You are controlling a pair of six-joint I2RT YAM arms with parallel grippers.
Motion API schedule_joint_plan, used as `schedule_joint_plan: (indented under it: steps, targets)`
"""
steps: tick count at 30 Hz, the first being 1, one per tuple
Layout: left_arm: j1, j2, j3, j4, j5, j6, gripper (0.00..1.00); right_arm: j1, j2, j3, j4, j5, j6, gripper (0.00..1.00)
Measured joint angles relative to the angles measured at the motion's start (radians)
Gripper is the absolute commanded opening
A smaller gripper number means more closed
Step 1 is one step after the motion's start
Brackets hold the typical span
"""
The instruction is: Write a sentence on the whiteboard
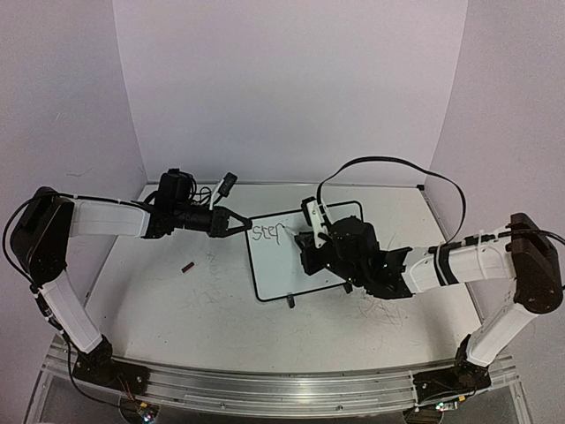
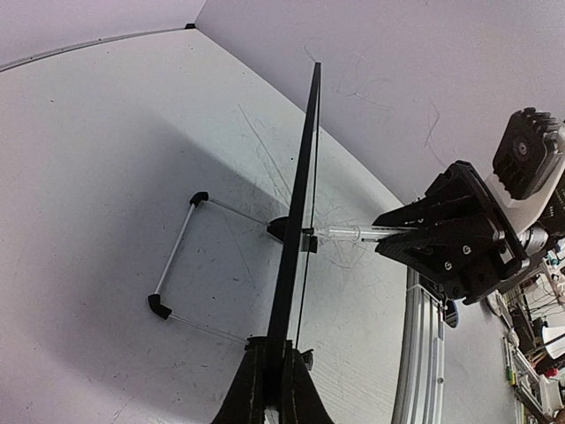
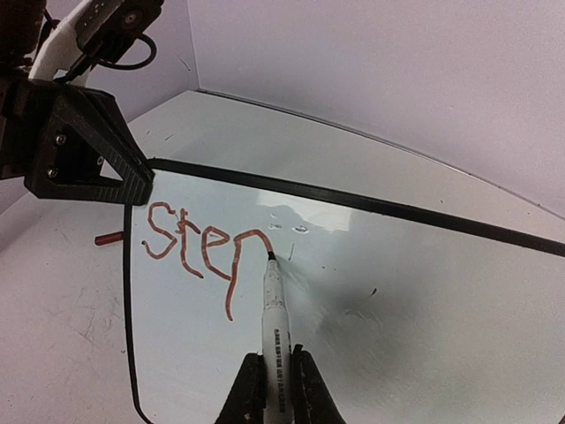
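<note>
While the whiteboard is propped on its wire stand near the middle of the surface, it is gripped at its ten o'clock corner by the left claw. The fingers are clamped together over the black frame edge. In the left wrist view the board is seen edge-on.

A white marker is held by the right claw, which reaches in from four o'clock with its fingers closed tight on the barrel. The marker tip is pressed to the board face, touching the right side of the last letter.

One word, "step", is seen written in the board's upper left area, near the left claw. The strokes look reddish-brown in the right wrist view and dark from above. The remaining board face is blank.

A small dark red stick is seen lying on the surface at nine o'clock from the board, apart from it.
</note>
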Motion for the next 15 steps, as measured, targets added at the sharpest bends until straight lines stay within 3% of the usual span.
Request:
schedule_joint_plan:
  steps: [15]
  targets:
    - [0.000, 0.000, 0.000, 0.000, 0.000, 0.000, 0.00, -0.001, 0.002, 0.000, -0.005, -0.029, 0.001, 0.00]
